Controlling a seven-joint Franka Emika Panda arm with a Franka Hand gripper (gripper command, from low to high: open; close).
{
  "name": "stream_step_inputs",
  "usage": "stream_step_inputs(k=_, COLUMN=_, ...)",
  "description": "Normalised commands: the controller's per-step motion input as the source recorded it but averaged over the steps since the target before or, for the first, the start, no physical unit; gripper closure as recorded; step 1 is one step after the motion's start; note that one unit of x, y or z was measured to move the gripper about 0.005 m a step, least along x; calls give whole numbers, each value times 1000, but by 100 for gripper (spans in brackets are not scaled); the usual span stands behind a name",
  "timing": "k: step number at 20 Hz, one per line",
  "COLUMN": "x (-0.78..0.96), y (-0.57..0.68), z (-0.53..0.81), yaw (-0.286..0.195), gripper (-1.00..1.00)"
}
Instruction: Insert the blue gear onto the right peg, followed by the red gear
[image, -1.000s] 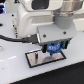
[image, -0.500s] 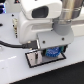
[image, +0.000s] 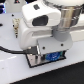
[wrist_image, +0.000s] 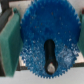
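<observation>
The blue gear (wrist_image: 47, 30) fills the wrist view, with green fingers (wrist_image: 7, 42) pressed against its rim on both sides. My gripper (wrist_image: 44, 45) is shut on it. A dark peg (wrist_image: 50, 54) shows through the gear's centre hole. In the exterior view the gripper (image: 47, 54) holds the blue gear (image: 53, 56) low over the grey black-edged plate (image: 34, 60). The peg in the hole is the plate's right-hand one. The red gear is out of view.
The white arm (image: 42, 22) covers most of the plate and the table behind it. A black cable (image: 10, 50) runs in from the exterior view's left. The white tabletop (image: 15, 72) lies around the plate.
The gripper has come down with the blue gear, closer to the plate.
</observation>
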Motion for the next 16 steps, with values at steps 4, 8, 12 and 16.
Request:
stream_step_inputs(k=4, x=-79, y=215, z=373, yaw=0, gripper=-100)
stream_step_inputs(k=8, x=-126, y=143, z=520, yaw=0, gripper=-100)
stream_step_inputs(k=12, x=-336, y=187, z=420, yaw=0, gripper=-100)
stream_step_inputs(k=16, x=-524, y=239, z=269, yaw=0, gripper=-100)
